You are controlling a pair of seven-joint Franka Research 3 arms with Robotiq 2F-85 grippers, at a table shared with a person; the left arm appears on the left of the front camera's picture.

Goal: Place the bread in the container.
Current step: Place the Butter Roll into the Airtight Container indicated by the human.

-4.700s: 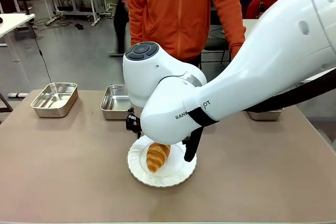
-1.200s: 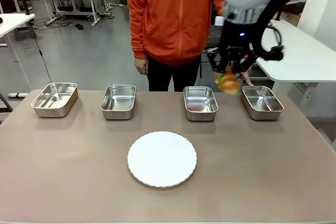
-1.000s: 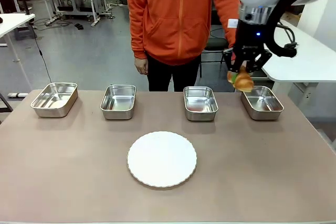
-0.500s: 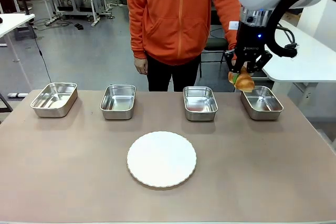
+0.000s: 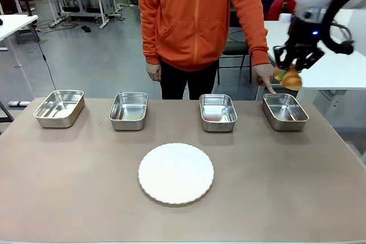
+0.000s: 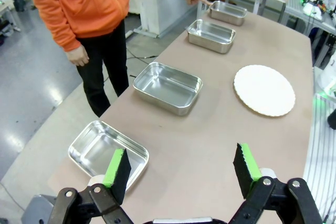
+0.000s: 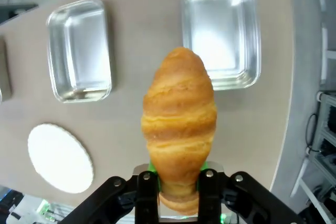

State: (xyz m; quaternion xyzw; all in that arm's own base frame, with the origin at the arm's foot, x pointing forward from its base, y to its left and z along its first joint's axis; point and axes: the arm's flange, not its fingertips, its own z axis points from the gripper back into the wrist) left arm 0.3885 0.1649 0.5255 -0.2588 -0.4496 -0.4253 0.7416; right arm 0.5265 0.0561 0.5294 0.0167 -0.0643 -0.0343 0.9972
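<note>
Steel trays sit in a row along the far side of my bench (image 5: 68,198): from the left, a first tray (image 5: 59,107), a second tray (image 5: 129,110), a third tray (image 5: 218,112) and the container (image 5: 285,111) at the far right. Nearer me, between the second and third trays, lies a round white plate (image 5: 176,173). Across the bench stands a person in an orange hoodie (image 5: 197,15); one hand (image 5: 152,71) hangs at the side, the other hand (image 5: 264,78) points a finger down at the container's far left corner.

My left tool (image 6: 181,169) hovers high over the left end of the bench, its green pads (image 6: 114,167) spread wide apart with nothing between them.

My right tool (image 5: 293,67) hangs above the container, a little to its near side, pinching the bread (image 5: 289,78) by one end. In the right wrist view the bread (image 7: 179,124) runs lengthwise straight out from the fingers, its free tip over the container (image 7: 221,32). That arm comes in from the upper right, wrist turned downward.
</note>
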